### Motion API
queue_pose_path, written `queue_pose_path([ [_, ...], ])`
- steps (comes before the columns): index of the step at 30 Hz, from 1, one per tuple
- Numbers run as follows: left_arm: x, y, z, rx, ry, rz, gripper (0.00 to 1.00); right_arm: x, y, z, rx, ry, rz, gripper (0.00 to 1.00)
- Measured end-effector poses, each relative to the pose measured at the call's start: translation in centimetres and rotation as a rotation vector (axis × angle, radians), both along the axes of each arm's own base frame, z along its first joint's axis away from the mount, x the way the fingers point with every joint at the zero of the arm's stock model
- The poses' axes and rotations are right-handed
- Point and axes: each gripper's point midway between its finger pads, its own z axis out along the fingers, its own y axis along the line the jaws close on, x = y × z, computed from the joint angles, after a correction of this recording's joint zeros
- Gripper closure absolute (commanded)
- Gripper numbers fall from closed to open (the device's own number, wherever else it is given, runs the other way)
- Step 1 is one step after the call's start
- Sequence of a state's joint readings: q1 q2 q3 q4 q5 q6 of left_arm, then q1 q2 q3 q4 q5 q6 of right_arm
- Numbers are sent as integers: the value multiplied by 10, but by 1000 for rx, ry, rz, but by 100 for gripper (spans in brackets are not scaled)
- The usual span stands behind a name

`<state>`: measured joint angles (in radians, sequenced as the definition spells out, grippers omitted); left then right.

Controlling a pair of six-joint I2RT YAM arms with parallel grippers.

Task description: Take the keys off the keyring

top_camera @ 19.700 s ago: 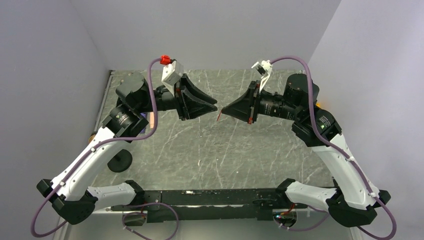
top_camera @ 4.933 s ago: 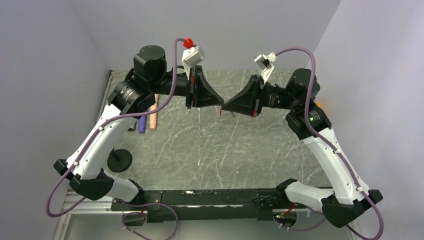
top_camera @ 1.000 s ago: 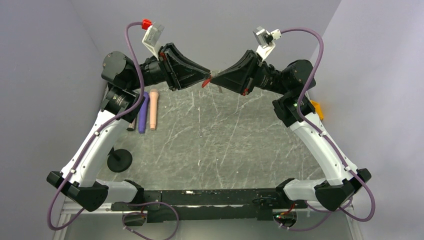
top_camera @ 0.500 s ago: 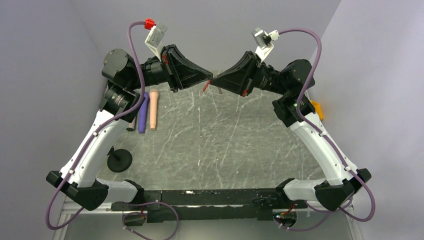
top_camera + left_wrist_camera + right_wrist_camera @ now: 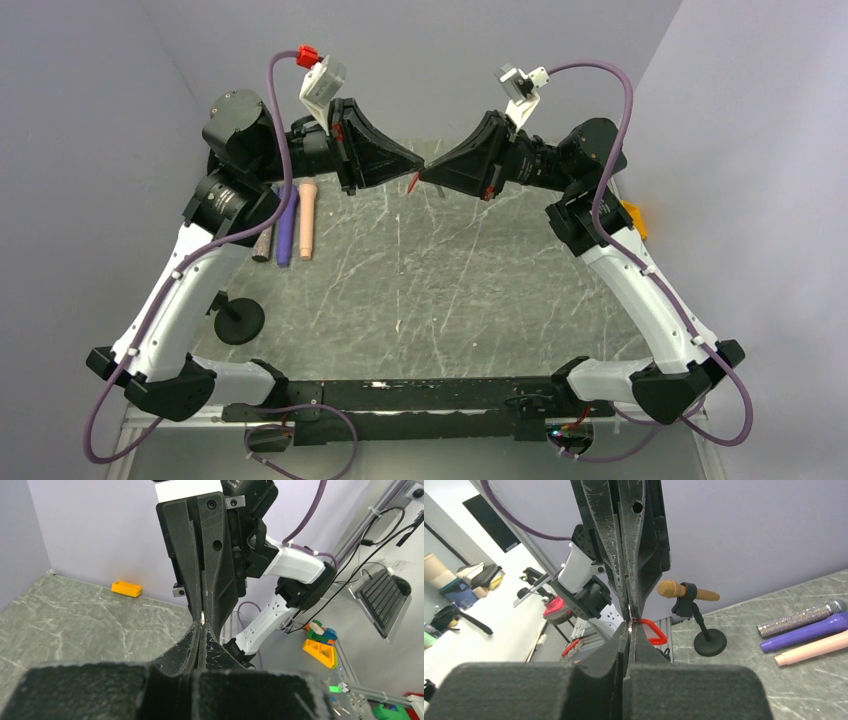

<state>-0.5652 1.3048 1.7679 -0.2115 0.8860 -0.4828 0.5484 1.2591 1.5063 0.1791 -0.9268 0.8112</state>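
Grey marble-pattern tabletop (image 5: 440, 290), plain lilac walls on three sides. Both arms are raised over the far half of the table, grippers meeting tip to tip in upper centre of top view.

L gripper (image 5: 417, 166): jaws closed, fingers flat together, pointing right in frame. R gripper (image 5: 429, 171): jaws closed too, pointing left in frame. The tips of the two touch or nearly touch; can't separate them from above.

Keyring (image 5: 412, 181): held in mid-air at the meeting point, well above the table. The red tag hangs down-left just under the tips. In R wrist view the red tag sticks out to the right of R's own fingertips, w/ a small metal glint right at the pinch, so R is gripping the keyring. L's closed tips come down from the top of that frame onto the same spot. L wrist view shows a metal glint betw. the two sets of tips. Whether L nips the ring or a key is too small to tell. No separate keys can be made out.

On the table, left side of top view:
- glitter mic (image 5: 263, 245), purple mic (image 5: 287, 230) and pink mic (image 5: 306, 220), lying side by side
- round black stand base (image 5: 238, 320) nearer the arm bases, well apart from them

Yellow-orange box (image 5: 632, 215) at right edge of the table, behind R arm.
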Motion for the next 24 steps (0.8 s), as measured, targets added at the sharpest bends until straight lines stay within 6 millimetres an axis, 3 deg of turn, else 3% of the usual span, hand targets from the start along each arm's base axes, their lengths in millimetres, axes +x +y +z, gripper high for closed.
queue_pose_path([
  [14, -6, -2, -30, 124, -44, 21, 100, -6, 0, -30, -91, 54, 28, 100],
  [24, -10, -3, -42, 165, -45, 9, 100, -10, -1, -42, -125, 68, 39, 100],
])
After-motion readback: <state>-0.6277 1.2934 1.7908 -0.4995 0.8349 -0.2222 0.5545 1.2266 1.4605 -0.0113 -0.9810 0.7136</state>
